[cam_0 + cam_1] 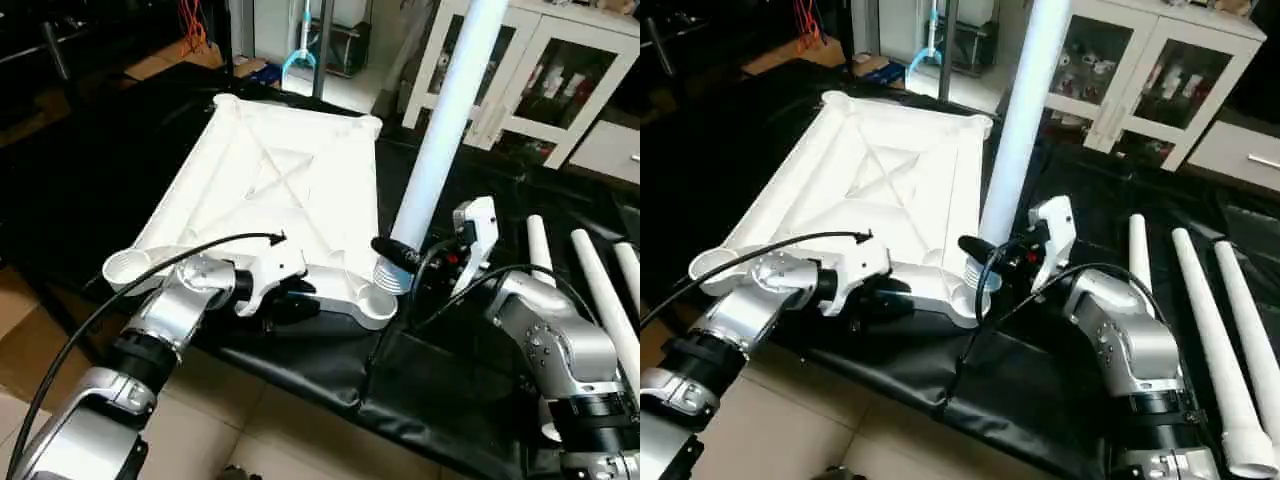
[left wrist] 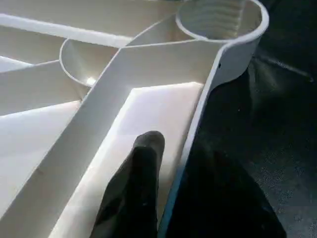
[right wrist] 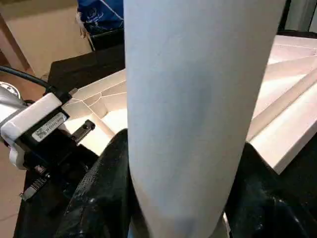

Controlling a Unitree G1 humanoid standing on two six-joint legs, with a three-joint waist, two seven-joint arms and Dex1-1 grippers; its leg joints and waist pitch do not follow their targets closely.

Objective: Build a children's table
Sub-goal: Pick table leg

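Observation:
The children's table is in parts. Its white tabletop [image 1: 270, 180] lies underside up, X ribs showing, on the black cover. My left gripper [image 1: 290, 300] is at the near rim, open. One black finger [image 2: 146, 163] rests inside on the underside, a little off the rim wall [image 2: 198, 124]; the other is outside it. My right gripper [image 1: 400, 255] is shut on a white leg [image 1: 440, 140] held nearly upright. The leg's ribbed lower end sits at the near right corner socket [image 1: 375, 305]. In the right wrist view the leg [image 3: 193, 99] stands between both fingers [image 3: 101, 198].
Three more white legs [image 1: 1200, 320] lie on the black-covered work surface [image 1: 100, 180] at the right, one of them running under my right arm. A white glass-door cabinet [image 1: 540, 70] stands behind. The surface's near edge drops to tiled floor [image 1: 250, 420]. A black cable [image 1: 150, 270] arcs over my left forearm.

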